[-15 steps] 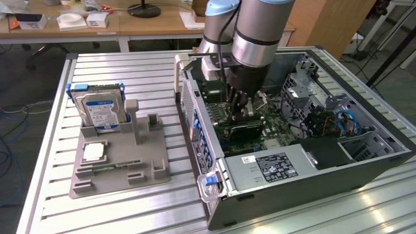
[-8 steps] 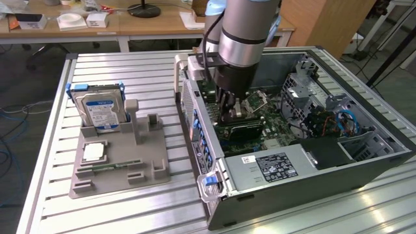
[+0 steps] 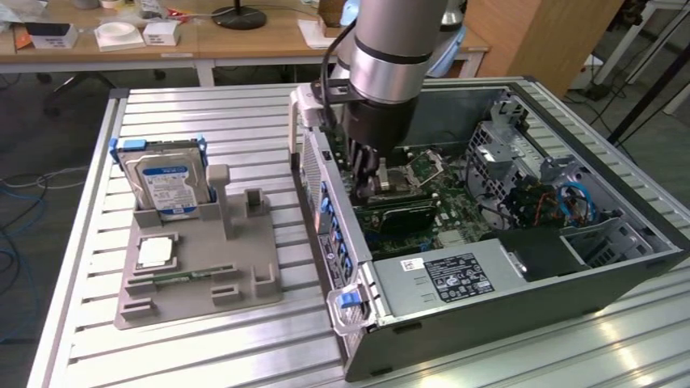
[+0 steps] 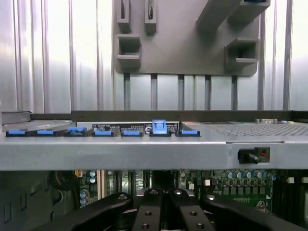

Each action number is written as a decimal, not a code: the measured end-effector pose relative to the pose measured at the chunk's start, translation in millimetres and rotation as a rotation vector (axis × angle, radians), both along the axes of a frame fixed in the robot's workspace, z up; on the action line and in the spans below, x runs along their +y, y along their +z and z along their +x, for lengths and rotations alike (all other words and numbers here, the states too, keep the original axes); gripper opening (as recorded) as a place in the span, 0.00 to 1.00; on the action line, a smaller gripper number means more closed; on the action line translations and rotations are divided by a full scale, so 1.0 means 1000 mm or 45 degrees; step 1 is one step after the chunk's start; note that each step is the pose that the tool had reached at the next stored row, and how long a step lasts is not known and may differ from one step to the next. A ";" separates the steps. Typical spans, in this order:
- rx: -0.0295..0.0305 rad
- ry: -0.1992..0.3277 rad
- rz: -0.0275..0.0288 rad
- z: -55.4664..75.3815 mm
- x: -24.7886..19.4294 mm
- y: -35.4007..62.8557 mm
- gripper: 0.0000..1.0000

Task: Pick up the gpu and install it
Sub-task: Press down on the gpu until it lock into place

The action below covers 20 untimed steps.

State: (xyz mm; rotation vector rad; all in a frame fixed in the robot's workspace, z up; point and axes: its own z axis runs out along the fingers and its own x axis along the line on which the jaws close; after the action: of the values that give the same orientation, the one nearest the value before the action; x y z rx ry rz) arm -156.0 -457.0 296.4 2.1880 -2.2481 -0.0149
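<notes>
Arm: one Universal Robots arm (image 3: 393,48), reaching down from above into the open computer case (image 3: 603,242); its silver wrist sits above the case's upper rim.

Gripper: one (image 3: 376,179), down inside the case over the motherboard (image 3: 453,214), close to the case's rear wall with the blue slot tabs (image 3: 336,242); in the wrist view its black linkage (image 4: 163,209) sits drawn together at the centre.

Fingers: they appear closed together, tips low against the board; I cannot tell for certain whether anything is between them.

Gpu: one dark card (image 3: 397,212) lying in the case directly beneath the gripper, on the motherboard beside the rear wall; touching or just apart from the fingers, cannot tell which.

Case: one, lying on its side, open face up, on the table (image 3: 194,356); one power supply with a white-and-black label (image 3: 458,275) at its near end; blue cables (image 3: 577,202) towards the exterior view's right.

Blue tabs: seven counted along the rear wall in the wrist view (image 4: 159,127).

Grey holder: one moulded tray (image 3: 199,267) on the table, well apart from the case towards the exterior view's left.

Hard drive: one, silver with blue-white label (image 3: 167,182), standing upright in the holder.

Chip: one square silver part (image 3: 157,252) lying flat in the holder.

Memory stick: one narrow green strip (image 3: 178,279) lying in the holder near the chip.
</notes>
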 end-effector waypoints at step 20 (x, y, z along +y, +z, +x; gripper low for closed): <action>0.0337 0.000 0.0000 -0.003 0.0000 0.0031 0.11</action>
State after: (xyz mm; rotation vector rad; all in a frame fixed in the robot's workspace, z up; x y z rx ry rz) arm -159.0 -457.0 299.5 2.1745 -2.2344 -0.0437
